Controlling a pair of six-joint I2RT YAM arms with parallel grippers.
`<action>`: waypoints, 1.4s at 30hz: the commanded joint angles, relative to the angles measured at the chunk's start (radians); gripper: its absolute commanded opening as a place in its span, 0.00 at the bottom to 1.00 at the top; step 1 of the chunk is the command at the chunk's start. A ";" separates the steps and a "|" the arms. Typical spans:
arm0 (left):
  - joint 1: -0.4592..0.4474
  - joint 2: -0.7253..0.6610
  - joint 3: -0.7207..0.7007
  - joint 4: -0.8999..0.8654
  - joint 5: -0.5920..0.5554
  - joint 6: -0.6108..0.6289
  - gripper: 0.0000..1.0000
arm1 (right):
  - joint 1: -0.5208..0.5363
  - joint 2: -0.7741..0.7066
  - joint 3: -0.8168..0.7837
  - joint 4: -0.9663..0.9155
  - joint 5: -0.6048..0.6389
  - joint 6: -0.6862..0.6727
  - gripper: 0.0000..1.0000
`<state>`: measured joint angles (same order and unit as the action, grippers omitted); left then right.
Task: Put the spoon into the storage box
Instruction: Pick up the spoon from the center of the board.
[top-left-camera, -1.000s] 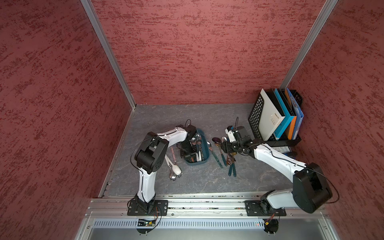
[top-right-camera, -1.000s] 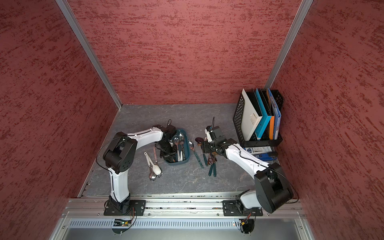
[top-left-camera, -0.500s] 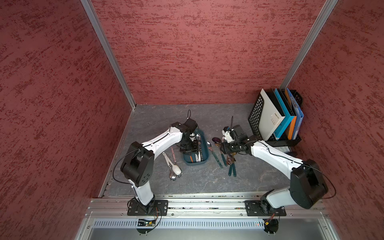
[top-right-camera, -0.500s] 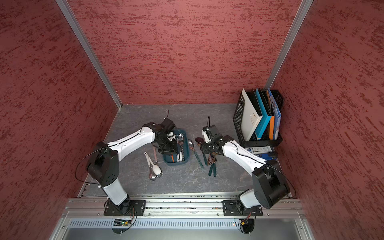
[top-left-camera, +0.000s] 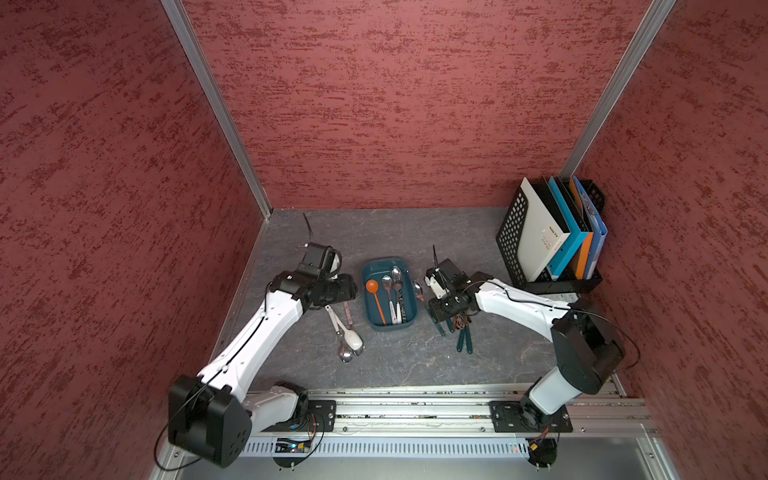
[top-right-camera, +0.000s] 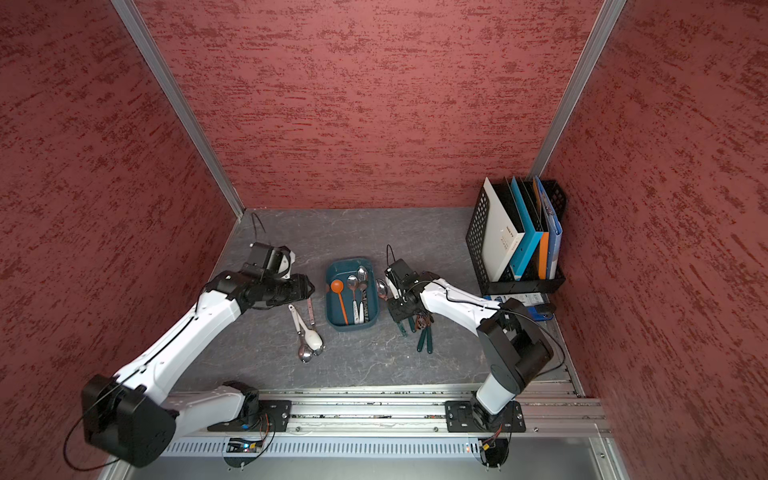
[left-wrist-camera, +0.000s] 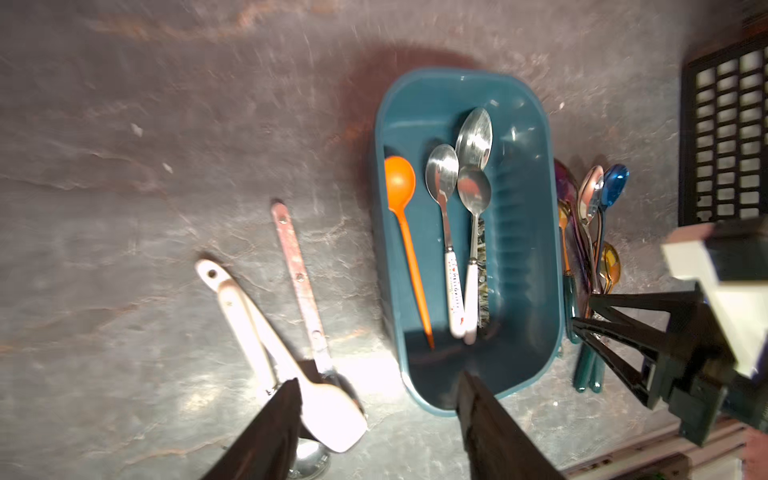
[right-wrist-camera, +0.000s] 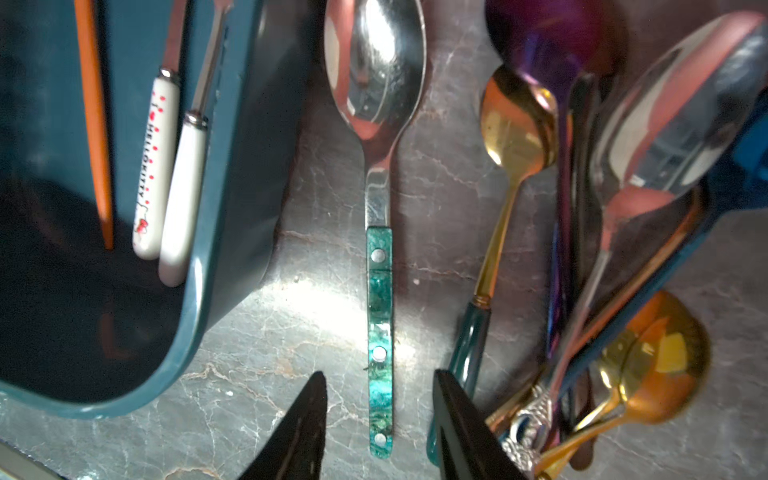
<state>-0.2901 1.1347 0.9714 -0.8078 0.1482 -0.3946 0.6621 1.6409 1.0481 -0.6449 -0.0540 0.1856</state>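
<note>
In a top view the storage box (top-left-camera: 392, 327) sits centrally. Left wrist: our left end effector (left-wrist-camera: 379, 378) gapes, empty. Right wrist: our right end effector (right-wrist-camera: 379, 376), part open, straddles the spoon (right-wrist-camera: 379, 249) beside the box. We judge it stiff and slick, so pinch its handle.

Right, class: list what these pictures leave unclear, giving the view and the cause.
Left wrist view: steel spoon bowl, half under the broad white spoon, cut by the frame edge.
Right wrist view: pile of coloured metal spoons, blurred, overlapping, cut by the edge.
Both top views: print on the white folder, too small.
</note>
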 joint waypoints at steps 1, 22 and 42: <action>0.055 -0.049 -0.052 0.071 0.016 0.025 0.66 | 0.014 0.026 0.010 0.013 0.055 0.022 0.43; 0.120 -0.062 -0.148 0.035 0.057 0.054 0.73 | 0.019 0.166 0.031 0.060 0.064 0.022 0.37; 0.128 -0.019 -0.138 0.031 0.083 0.050 0.74 | 0.021 0.212 0.052 0.014 0.042 0.002 0.16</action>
<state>-0.1684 1.1110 0.8204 -0.7815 0.2173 -0.3576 0.6769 1.8095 1.1057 -0.6403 0.0051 0.1936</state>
